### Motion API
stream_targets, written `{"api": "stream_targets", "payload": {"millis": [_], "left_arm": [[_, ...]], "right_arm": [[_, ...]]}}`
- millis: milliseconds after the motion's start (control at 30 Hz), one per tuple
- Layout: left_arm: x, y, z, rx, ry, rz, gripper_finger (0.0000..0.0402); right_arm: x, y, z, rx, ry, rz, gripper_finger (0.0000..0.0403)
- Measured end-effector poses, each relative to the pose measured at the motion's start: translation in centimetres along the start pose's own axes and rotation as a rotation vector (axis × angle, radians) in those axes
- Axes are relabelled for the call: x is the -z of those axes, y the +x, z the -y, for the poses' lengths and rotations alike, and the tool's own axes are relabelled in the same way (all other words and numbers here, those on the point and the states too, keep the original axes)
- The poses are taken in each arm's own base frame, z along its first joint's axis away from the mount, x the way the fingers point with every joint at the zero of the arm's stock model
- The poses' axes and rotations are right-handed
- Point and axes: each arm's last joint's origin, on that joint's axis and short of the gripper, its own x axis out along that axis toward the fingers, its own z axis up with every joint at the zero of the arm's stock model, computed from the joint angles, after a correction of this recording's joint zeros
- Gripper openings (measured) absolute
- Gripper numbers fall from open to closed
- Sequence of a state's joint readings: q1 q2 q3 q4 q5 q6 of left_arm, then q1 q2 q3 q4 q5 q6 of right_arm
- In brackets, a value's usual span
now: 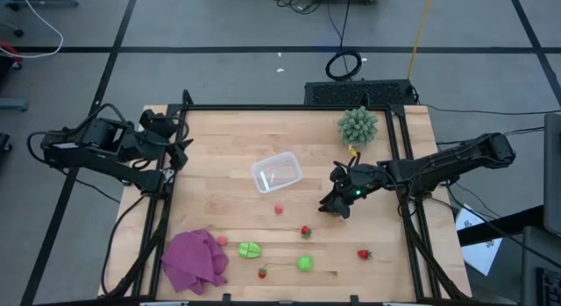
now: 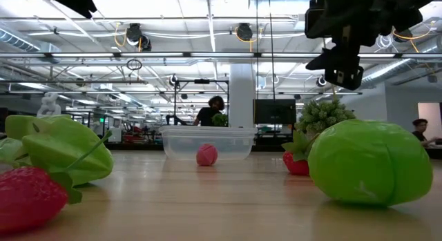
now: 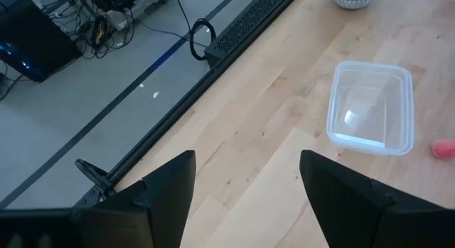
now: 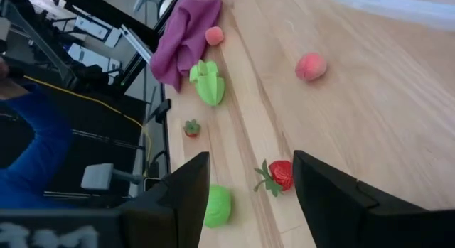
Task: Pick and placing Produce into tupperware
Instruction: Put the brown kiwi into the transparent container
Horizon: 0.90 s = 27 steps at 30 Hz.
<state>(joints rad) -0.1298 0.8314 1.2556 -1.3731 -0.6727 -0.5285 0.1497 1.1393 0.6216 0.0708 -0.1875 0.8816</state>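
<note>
Around the tupperware (image 1: 277,173) the bench (image 1: 219,139) lies bare on every side; only a pink piece (image 1: 279,209) sits near it. The spiky plant (image 1: 358,125) and right pincer (image 1: 335,207) stand apart from the tupperware, the purple cloth (image 1: 195,259) farther off.

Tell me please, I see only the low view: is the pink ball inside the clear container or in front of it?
Observer: In front. The high view shows the pink piece on the wood, apart from the tupperware, which is empty.
Operator: Which arm hangs at my top right, and is its tool open?
Observer: The right arm. The right tool is open and holds nothing, over the table to the right of the pink piece.
Operator: And the left one?
Observer: The left tool is open too, at the table's left edge.
</note>
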Motion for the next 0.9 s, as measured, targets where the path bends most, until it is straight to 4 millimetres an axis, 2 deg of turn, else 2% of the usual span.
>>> {"api": "stream_targets", "payload": {"millis": [167,667,900], "left_arm": [[0.0,0.0,0.0,0.0,-0.008,0.0,0.0257],[0.0,0.0,0.0,0.001,-0.017,0.0,0.0257],[0.0,0.0,0.0,0.0,-0.02,0.0,0.0257]], "right_arm": [[0.0,0.0,0.0,0.001,0.001,0.0,0.0199],[0.04,0.0,0.06,0.007,0.057,-0.003,0.0278],[-0.04,0.0,-0.04,-0.003,0.03,0.005,0.0294]]}}
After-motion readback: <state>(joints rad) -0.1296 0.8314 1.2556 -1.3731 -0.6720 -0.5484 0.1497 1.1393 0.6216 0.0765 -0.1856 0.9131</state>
